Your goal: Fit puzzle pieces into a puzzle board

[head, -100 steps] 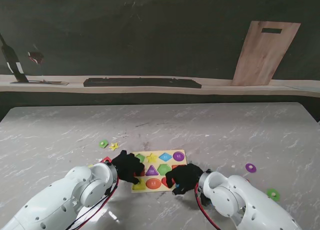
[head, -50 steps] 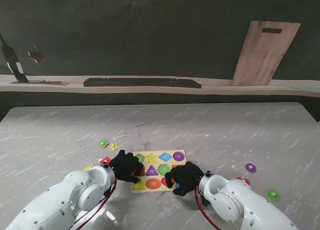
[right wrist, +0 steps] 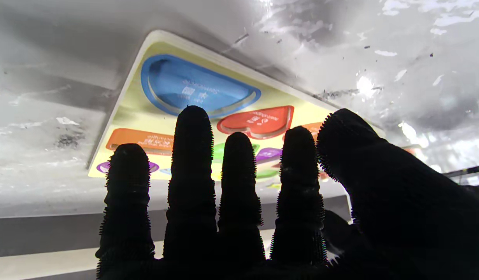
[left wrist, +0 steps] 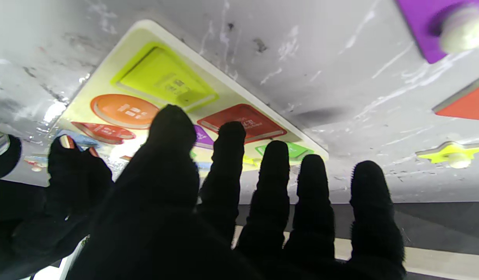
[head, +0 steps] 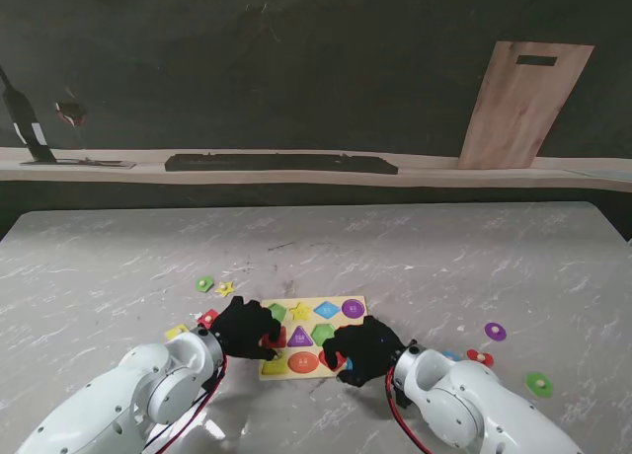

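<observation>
- The left hand covered the middle of the puzzle board's left edge, partly hiding the slots there.
- The right hand covered the board's near right corner.
- Whether either hand touched the board could not be told from the stand view.
- In the left wrist view a purple piece was blurred and cut by the picture's edge.
- An orange-red piece was cut there too.
- Small pieces near the tabletop's right edge were too small to name.
</observation>
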Robot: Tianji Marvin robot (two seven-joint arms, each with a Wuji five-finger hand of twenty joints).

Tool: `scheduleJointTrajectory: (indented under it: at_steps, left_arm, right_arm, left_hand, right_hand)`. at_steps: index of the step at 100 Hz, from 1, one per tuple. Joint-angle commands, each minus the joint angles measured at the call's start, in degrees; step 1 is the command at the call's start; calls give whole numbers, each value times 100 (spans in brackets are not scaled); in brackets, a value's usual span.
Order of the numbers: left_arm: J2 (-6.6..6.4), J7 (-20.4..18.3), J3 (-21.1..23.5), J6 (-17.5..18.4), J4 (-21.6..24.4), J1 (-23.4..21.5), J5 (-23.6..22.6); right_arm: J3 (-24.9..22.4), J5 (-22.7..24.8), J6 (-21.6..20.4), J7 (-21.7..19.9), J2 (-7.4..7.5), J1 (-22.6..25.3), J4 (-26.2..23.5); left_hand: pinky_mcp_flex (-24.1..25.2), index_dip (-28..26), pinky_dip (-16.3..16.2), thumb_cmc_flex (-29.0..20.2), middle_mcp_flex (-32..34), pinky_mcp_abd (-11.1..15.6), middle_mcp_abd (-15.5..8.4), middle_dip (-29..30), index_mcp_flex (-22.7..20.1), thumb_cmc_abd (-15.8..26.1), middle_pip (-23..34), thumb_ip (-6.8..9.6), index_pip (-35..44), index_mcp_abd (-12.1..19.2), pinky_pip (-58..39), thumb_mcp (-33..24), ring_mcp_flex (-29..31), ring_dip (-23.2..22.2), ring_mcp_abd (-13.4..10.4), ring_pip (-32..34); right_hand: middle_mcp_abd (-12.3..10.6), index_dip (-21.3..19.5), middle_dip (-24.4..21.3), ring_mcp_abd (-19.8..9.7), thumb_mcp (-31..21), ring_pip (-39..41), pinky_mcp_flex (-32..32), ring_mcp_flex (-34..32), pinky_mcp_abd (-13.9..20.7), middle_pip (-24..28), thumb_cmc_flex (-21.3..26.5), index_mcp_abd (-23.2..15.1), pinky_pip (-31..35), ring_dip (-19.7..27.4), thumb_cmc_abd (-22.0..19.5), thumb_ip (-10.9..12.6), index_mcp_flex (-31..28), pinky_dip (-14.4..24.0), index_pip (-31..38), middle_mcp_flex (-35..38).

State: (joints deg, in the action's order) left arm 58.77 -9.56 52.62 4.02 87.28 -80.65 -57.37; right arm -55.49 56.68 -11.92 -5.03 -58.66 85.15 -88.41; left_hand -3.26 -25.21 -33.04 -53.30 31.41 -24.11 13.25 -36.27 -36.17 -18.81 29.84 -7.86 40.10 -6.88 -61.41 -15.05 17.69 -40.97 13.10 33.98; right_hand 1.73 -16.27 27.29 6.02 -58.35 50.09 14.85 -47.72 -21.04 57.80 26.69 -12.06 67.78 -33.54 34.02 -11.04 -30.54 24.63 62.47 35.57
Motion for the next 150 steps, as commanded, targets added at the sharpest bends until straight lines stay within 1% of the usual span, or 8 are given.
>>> scheduleJointTrajectory:
  at_steps: [1, 20, 29, 49, 63, 83, 109, 150]
  left_arm:
    - [24, 150, 89, 4, 96, -128, -55]
    - [99, 729, 397, 24, 216, -430, -99]
    - [157, 995, 571, 6, 288, -604, 40]
    - [371, 1768, 872, -234, 376, -964, 691]
    - [539, 2137, 1047, -197, 383, -1152, 1423]
    - [618, 2111, 1220, -124, 504, -1333, 1991]
    - [611, 2097, 1220, -71, 506, -1334, 1972]
    - [595, 1582, 1257, 348, 435, -1285, 2741]
  right_arm:
    - [-29, 87, -37, 128, -38, 66, -78]
    - [-245, 210, -51, 408, -67, 194, -155]
    - [-446, 189, -137, 477, -82, 295, -215]
    - [-1150, 13, -397, -3, -51, 686, -560]
    - [-1677, 372, -639, -52, -10, 1022, -725]
    - [-2345, 1080, -1004, 110, 52, 1463, -787]
    - [-2786, 1742, -1310, 492, 126, 1790, -652]
    - [-2926, 2105, -1710, 763, 197, 1969, -591]
  left_hand:
    - [50, 65, 53, 183, -215, 534, 124, 74, 177, 211, -131, 223, -364, -4, -87, -171, -80, 71, -7, -143]
    - [127, 237, 179, 630, -498, 502, 117, 440, 769, 359, -488, 391, -1120, -175, 141, -469, -213, 390, -29, -495]
    - [169, 334, 397, 802, -674, 531, 119, 782, 978, 331, -740, 374, -1320, -260, 538, -411, -299, 639, -32, -740]
    - [269, 451, 608, 940, -871, 547, 139, 1104, 1108, 296, -965, 367, -1540, -294, 909, -112, -460, 911, -43, -1050]
    - [296, 490, 711, 925, -819, 514, 135, 1219, 997, 213, -1035, 384, -1629, -272, 1088, 78, -438, 1021, -45, -1166]
    - [361, 518, 788, 899, -833, 534, 115, 1255, 956, 225, -1110, 395, -1733, -235, 1280, 122, -462, 1094, -102, -1301]
    - [350, 501, 766, 887, -825, 495, 98, 1226, 915, 240, -1117, 397, -1762, -221, 1307, 171, -452, 1089, -119, -1349]
    - [305, 505, 756, 1236, -852, 642, -42, 1235, 1061, -66, -1233, 427, -1897, -104, 1571, 120, -376, 1116, -241, -1532]
  right_hand:
    - [19, -68, -26, 70, 58, -82, -87, 0, 82, -54, 25, -169, -39, 36, -60, -124, -50, -115, 134, -26]
    - [-8, -337, -78, 171, 116, -457, -128, 159, 113, -212, -303, -82, -105, 192, -321, 109, 303, -190, -324, -209]
    - [-74, -934, -86, 133, 136, -650, -142, 360, 145, -239, -697, 107, -110, 238, -498, 686, 579, -209, -797, -295]
    - [-374, -1058, -167, -183, -39, -919, -211, 895, 374, -449, -545, 272, -303, 273, -218, 681, 1228, -223, -1108, -483]
    - [-497, -1134, -170, -294, -425, -1009, -198, 946, 470, -474, -653, 260, -393, 269, 461, 624, 1370, -145, -1110, -564]
    - [-639, -1340, -73, -585, -1112, -650, 75, 860, 687, -234, -545, 200, -375, 23, 1357, 708, 1279, 121, -842, -510]
    - [-715, -1451, 125, -820, -1101, 222, 268, 827, 823, 254, -487, -304, -241, -541, 1451, 553, 887, 545, -746, -427]
    - [-782, -1438, 234, -854, -1113, 508, 541, 500, 827, 421, -618, -232, -107, -707, 1420, 436, 462, 753, -600, -34]
